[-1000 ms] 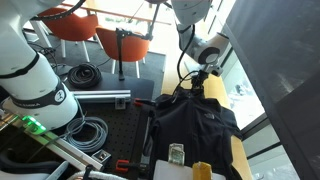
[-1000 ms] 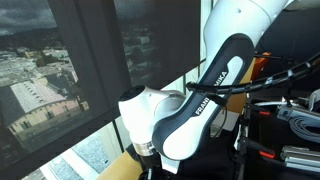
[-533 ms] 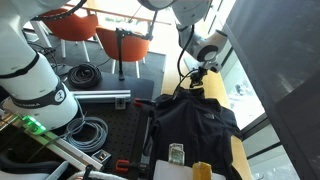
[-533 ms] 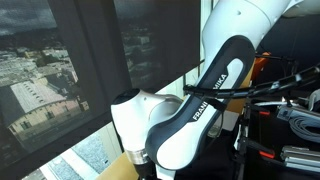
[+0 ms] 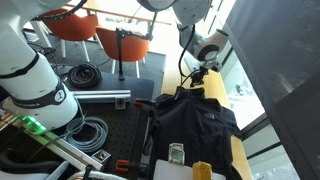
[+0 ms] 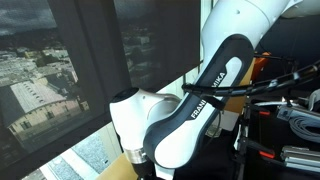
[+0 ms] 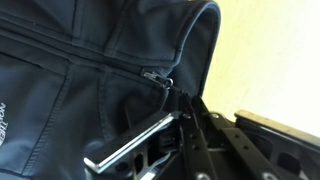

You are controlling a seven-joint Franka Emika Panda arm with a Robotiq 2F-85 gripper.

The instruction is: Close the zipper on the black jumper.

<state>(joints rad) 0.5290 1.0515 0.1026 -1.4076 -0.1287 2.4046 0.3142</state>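
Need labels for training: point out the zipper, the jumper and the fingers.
zipper (image 7: 152, 76), wrist view, on its pull
jumper (image 5: 195, 122), in an exterior view, on the chest panel
fingers (image 7: 130, 144), wrist view, on one finger's pale edge

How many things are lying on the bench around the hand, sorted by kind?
black jumper: 1
small items by its hem: 2, a greenish item and a yellowish item
cable coils: 2, the far cable coil and the near cable coil
Total: 5
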